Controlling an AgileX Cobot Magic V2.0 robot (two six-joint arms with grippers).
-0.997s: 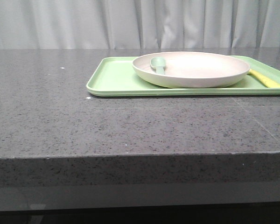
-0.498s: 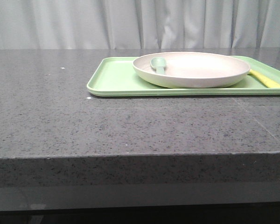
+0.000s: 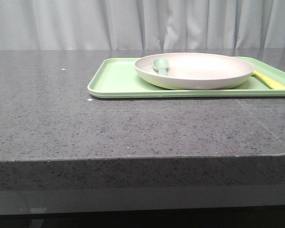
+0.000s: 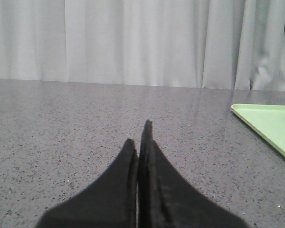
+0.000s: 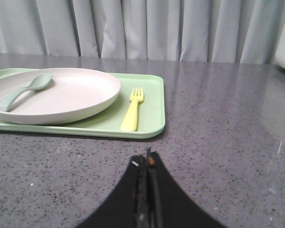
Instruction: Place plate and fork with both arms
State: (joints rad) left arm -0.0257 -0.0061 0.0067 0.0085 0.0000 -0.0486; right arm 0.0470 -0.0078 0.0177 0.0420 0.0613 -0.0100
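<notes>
Nothing has shifted: plate rests on the green tray, spoon inside it, yellow fork just beside it. Both grippers hover closed, empty. The fork's thin, flat handle could slip from pinching fingers.

A tray sits on the table toward its far right. On the tray rests a plate, with a spoon lying in the plate's left part. A fork lies on the tray just right of the plate. A curtain hangs behind the table.
</notes>
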